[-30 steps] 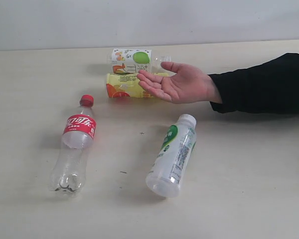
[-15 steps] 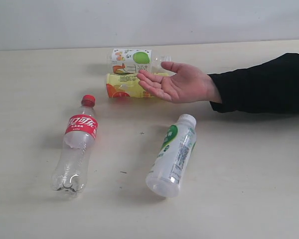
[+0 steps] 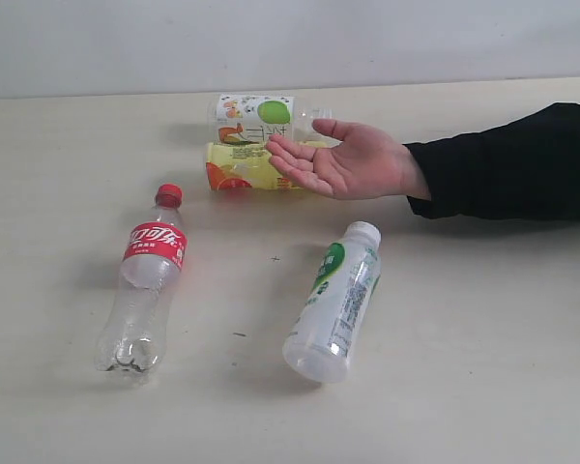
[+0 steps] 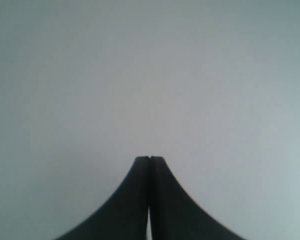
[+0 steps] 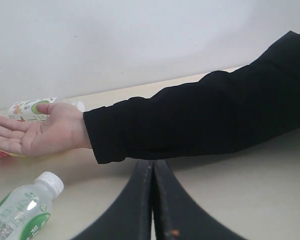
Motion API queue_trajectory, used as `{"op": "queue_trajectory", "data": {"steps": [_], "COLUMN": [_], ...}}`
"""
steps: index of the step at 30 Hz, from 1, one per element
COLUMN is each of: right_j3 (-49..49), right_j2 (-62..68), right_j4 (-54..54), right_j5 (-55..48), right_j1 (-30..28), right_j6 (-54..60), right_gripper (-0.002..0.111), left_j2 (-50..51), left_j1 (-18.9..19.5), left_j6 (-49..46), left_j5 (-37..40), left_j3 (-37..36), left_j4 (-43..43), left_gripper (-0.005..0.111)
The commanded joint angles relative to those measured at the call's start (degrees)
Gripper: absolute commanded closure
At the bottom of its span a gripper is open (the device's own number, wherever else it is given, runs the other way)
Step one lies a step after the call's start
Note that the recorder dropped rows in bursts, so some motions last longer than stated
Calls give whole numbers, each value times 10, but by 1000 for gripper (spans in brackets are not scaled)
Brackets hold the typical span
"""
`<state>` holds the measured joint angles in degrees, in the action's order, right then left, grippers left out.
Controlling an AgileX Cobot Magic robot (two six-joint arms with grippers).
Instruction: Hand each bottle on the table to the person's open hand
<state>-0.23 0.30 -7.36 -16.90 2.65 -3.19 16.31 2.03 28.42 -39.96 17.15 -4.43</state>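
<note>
Four bottles lie on the table (image 3: 483, 319). The clear red-label cola bottle (image 3: 142, 280) is at the left, the white green-label bottle (image 3: 334, 300) in the middle. At the back lie the yellow-label bottle (image 3: 242, 166) and the white-label apple bottle (image 3: 256, 118). The person's open hand (image 3: 348, 159), palm up, hovers in front of those two and hides the yellow bottle's cap end. No gripper shows in the exterior view. My left gripper (image 4: 149, 159) is shut, facing a blank grey surface. My right gripper (image 5: 153, 162) is shut, near the black sleeve (image 5: 200, 117), with the hand (image 5: 37, 130) and green-label bottle (image 5: 22, 212) beyond.
A pale wall (image 3: 290, 43) runs behind the table's far edge. The sleeved arm (image 3: 512, 159) stretches in from the right across the back of the table.
The cola bottle has rocked slightly in place at the left. The hand and the other bottles have not moved.
</note>
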Motion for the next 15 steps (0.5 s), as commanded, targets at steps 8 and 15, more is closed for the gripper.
{"op": "queue_trajectory", "data": {"steps": [8, 15], "right_j3": [2, 2], "right_j2": [-3, -3], "right_j4": [2, 2], "right_j5": [5, 5], "right_j1": [0, 0], "right_j6": [1, 1], "right_gripper": [108, 108], "left_j2": [465, 605], "left_j1": [-53, -199], "left_j6": [147, 21], "left_j5": [489, 676], "left_j3": [267, 330], "left_j4": [225, 207], "left_gripper": [105, 105]}}
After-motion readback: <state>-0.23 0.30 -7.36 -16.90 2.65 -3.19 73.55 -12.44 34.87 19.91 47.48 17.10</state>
